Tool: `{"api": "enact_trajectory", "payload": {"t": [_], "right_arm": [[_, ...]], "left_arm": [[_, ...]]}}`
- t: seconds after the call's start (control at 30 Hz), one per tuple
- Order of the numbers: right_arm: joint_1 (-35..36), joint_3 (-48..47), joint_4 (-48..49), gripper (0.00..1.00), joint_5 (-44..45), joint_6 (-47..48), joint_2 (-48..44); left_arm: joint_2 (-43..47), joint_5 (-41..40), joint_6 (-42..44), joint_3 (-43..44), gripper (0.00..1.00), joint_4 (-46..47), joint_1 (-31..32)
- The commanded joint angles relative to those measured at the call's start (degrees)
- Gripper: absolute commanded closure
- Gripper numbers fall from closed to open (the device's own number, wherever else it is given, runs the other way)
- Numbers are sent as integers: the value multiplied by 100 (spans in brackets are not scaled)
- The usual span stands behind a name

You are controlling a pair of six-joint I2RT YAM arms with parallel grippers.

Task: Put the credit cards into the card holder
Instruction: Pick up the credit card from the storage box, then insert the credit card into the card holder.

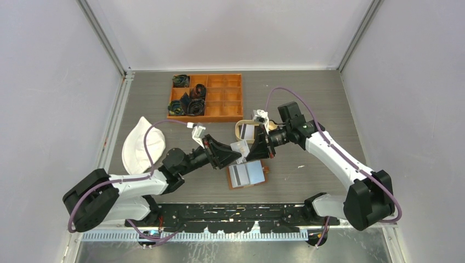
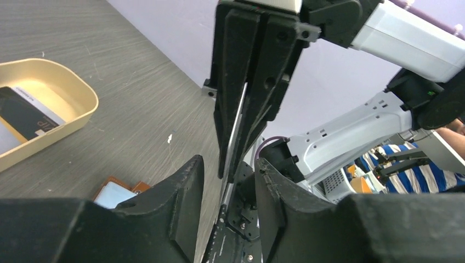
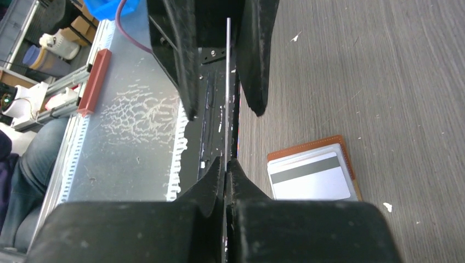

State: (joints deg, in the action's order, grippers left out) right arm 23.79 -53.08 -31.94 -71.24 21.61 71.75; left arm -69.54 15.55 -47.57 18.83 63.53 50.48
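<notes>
Above the table, the right gripper (image 3: 225,167) pinches one credit card (image 3: 226,98) tight. The left gripper (image 2: 227,164) is partly open around that same card, so this looks like a hand-over. Next the card must slide into the card holder (image 3: 307,148) lying below, where another card (image 3: 310,178) rests. A beige tray (image 2: 82,93) with more cards (image 2: 22,115) sits close by.

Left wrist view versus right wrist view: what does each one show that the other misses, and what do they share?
Only the left wrist view shows the beige tray with a dark card in it. Only the right wrist view shows the grey stripe across the top card lying on the card holder. Both show the right claw pinching the held card edge-on, with the left claw open around it.
</notes>
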Motion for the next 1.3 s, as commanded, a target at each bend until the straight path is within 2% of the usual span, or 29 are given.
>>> {"api": "enact_trajectory", "payload": {"t": [0.0,0.13,0.2,0.4,0.47,0.53,0.57,0.63,0.7,0.77,0.87,1.0,1.1,1.2,1.27], "right_arm": [[41,-384,-832,99,-238,955,144],[78,-494,-1261,99,-242,1411,253],[95,-501,-1309,99,-214,1458,267],[142,-502,-1316,99,-170,1469,299],[140,-507,-1327,99,-163,1478,300],[138,-502,-1344,99,-149,1499,305],[135,-502,-1347,99,-131,1518,305],[139,-510,-1401,92,-47,1583,298],[136,-542,-1543,74,160,1822,256],[130,-585,-1773,61,584,2254,136],[100,-422,-1893,52,1479,3008,-212],[93,271,-1949,40,2411,4757,-744],[99,644,-1887,37,2721,5525,-800],[157,748,-1763,42,3147,5704,-521],[231,827,-1711,41,3567,5921,-309]], "left_arm": [[390,364,73,79,59,170,-174],[668,746,193,261,64,-455,-318],[750,931,302,382,71,-784,-328],[581,1319,354,638,70,-1125,-325],[476,1397,333,688,74,-1094,-328],[406,1448,321,717,96,-1057,-328],[383,1439,305,719,100,-1053,-328],[373,1391,286,698,100,-1044,-329],[439,1237,233,600,100,-1086,-363],[546,1093,123,428,100,-1184,-415],[724,846,-162,57,100,-1289,-465],[829,580,-551,-288,100,-1623,-466],[668,404,-793,-385,100,-1787,-469],[271,312,-974,-389,100,-1509,-469],[-14,217,-1086,-369,100,-1265,-460]]}}
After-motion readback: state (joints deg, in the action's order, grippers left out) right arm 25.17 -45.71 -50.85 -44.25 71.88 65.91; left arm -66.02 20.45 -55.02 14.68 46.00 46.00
